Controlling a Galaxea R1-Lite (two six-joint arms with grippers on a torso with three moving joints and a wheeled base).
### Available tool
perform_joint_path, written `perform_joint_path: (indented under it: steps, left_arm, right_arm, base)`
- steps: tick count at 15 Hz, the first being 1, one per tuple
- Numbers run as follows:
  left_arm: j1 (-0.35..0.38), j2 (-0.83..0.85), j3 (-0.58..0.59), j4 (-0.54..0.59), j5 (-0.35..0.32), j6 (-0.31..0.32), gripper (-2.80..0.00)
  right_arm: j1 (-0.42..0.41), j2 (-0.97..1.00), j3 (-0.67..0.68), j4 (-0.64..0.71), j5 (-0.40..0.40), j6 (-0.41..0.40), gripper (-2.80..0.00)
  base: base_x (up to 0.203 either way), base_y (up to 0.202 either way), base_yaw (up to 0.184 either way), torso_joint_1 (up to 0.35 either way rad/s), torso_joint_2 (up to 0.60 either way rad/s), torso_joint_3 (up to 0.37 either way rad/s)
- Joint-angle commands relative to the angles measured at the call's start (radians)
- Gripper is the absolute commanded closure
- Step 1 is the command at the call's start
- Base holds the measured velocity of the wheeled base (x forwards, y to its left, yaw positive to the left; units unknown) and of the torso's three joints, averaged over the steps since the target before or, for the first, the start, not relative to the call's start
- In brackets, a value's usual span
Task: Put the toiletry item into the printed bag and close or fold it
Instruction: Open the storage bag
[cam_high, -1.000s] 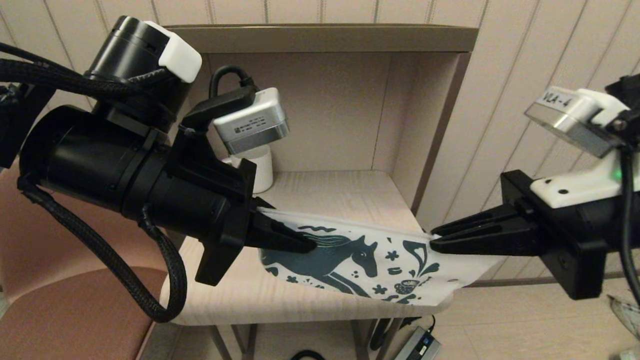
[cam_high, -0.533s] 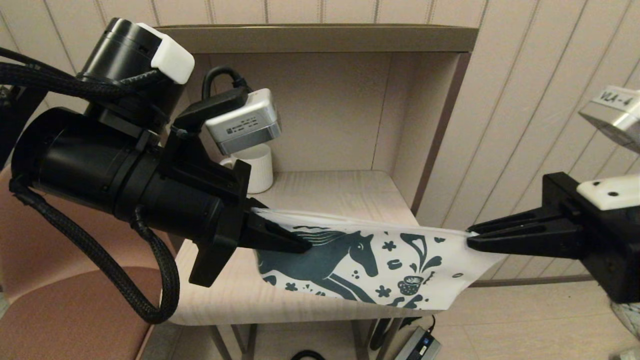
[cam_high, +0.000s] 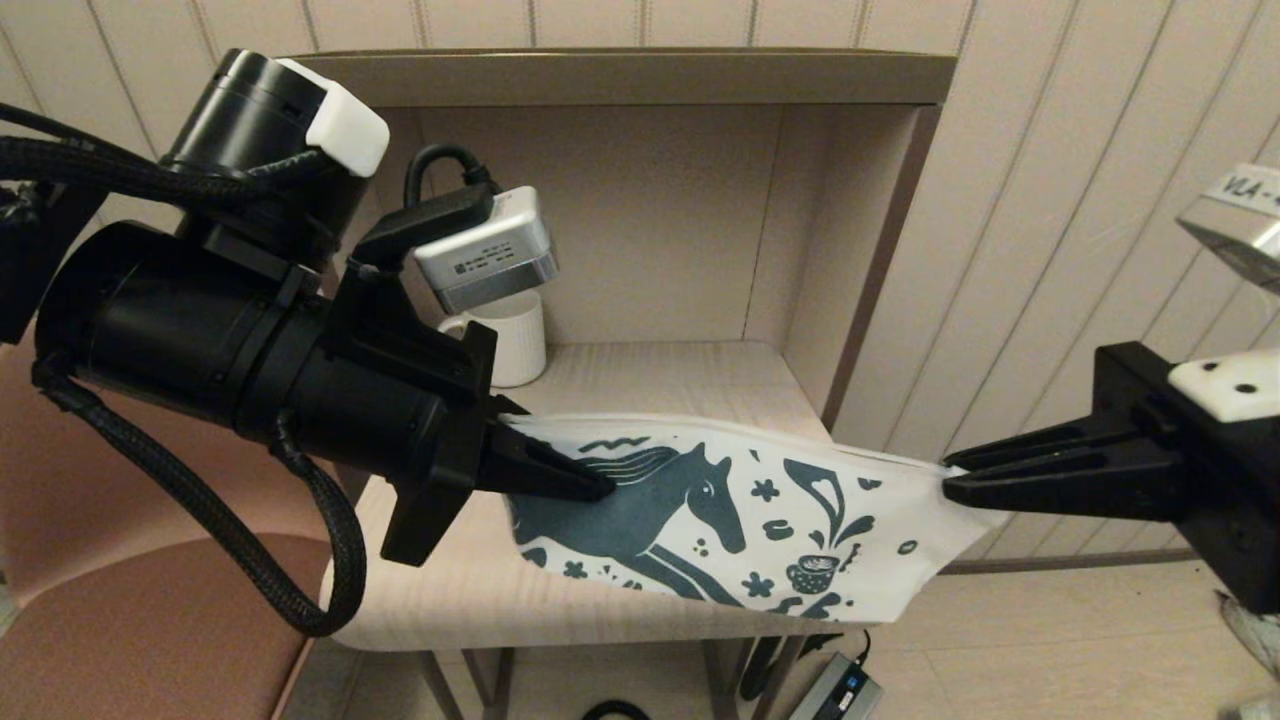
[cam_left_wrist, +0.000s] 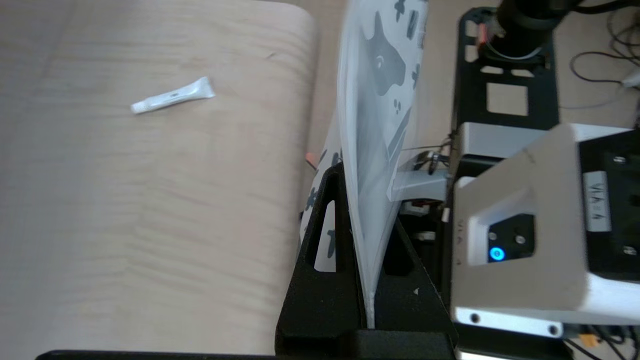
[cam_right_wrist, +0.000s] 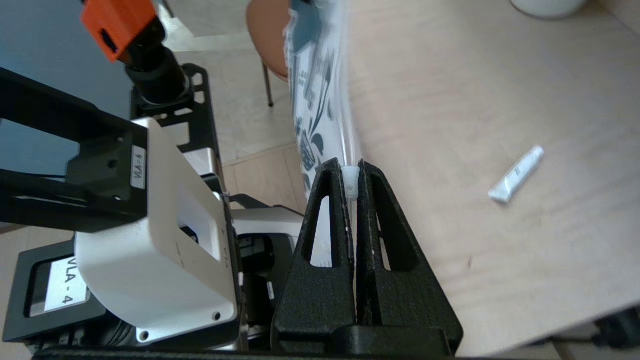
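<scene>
The left gripper (cam_high: 600, 490) and right gripper (cam_high: 950, 482) each pinch an end of the printed bag (cam_high: 740, 520), stretched above the table's (cam_high: 650, 390) near edge. The toiletry item (cam_left_wrist: 172, 96) lies on the table; a white mug (cam_high: 510, 335) stands far left.

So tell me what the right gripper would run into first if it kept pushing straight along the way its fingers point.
Probably the printed bag it is already clamped on: the right gripper points along it toward the left gripper, which holds the far end. Past the bag, that gripper seems next, though depth is uncertain.
</scene>
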Motion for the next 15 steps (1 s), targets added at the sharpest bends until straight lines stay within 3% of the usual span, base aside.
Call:
perform_joint_path:
  steps: [1,15]
  left_arm:
    - [-0.001,0.015,-0.001,-0.008,-0.006,0.003,0.00]
    - [-0.012,0.021,-0.015,-0.022,-0.014,0.000,0.00]
  right_arm:
    - [0.019,0.039,-0.019,-0.017,0.007,-0.001,0.00]
    - [0.081,0.142,-0.084,-0.053,0.009,0.012,0.00]
  base:
    - [0.000,0.000,0.000,0.000,0.00,0.000]
    - [0.000,0.000,0.000,0.000,0.00,0.000]
